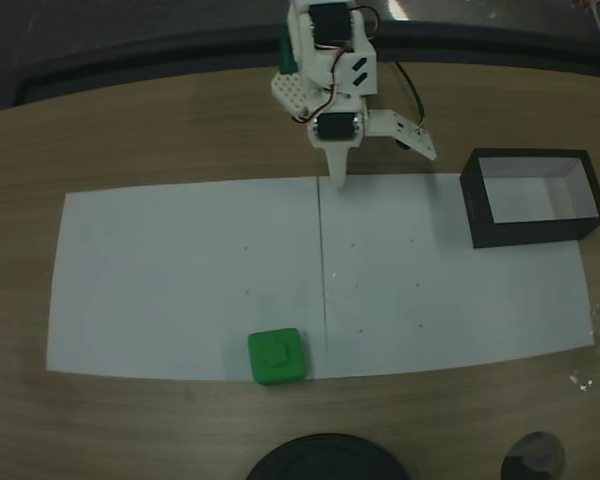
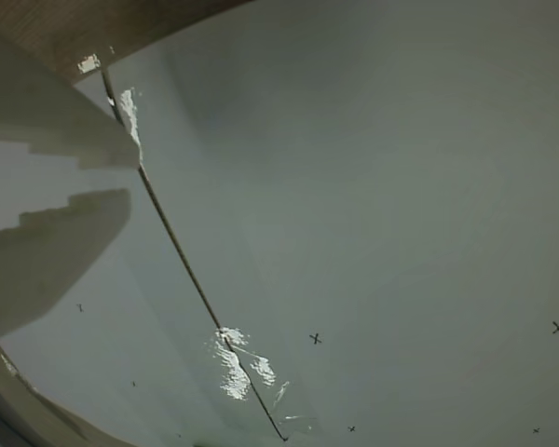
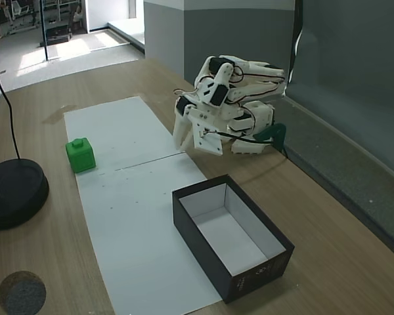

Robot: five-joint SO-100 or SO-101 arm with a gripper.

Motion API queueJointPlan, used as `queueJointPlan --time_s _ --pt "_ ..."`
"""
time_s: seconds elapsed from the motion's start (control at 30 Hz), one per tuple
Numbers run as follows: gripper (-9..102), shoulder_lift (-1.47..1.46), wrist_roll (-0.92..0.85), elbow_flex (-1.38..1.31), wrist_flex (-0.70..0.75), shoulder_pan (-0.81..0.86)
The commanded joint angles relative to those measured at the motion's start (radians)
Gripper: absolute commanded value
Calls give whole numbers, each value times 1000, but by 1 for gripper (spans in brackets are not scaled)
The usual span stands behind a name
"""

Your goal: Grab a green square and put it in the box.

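green square [image 1: 276, 356] lies well apart from seemingly closed claw [image 1: 338, 180].

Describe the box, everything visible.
The box is a rectangular open-topped container with black outer walls and a white inside, cardboard by the look. It holds nothing. It sits upright and flat, partly on the white paper sheet and partly on the wooden table, at the sheet's right end in a fixed view. Nothing touches it; the green square and the gripper are well apart from it.
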Motion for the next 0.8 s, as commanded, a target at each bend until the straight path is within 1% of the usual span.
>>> queueJointPlan --time_s 0.0,0.57,0.6,0.67,0.77 --pt "0 3 3 -43 0 6" --pt "0 3 3 -43 -5 -5" --pt "0 3 12 -41 -20 -14" --pt "0 3 3 -34 -103 -6" --pt "1 3 2 -55 -224 81"
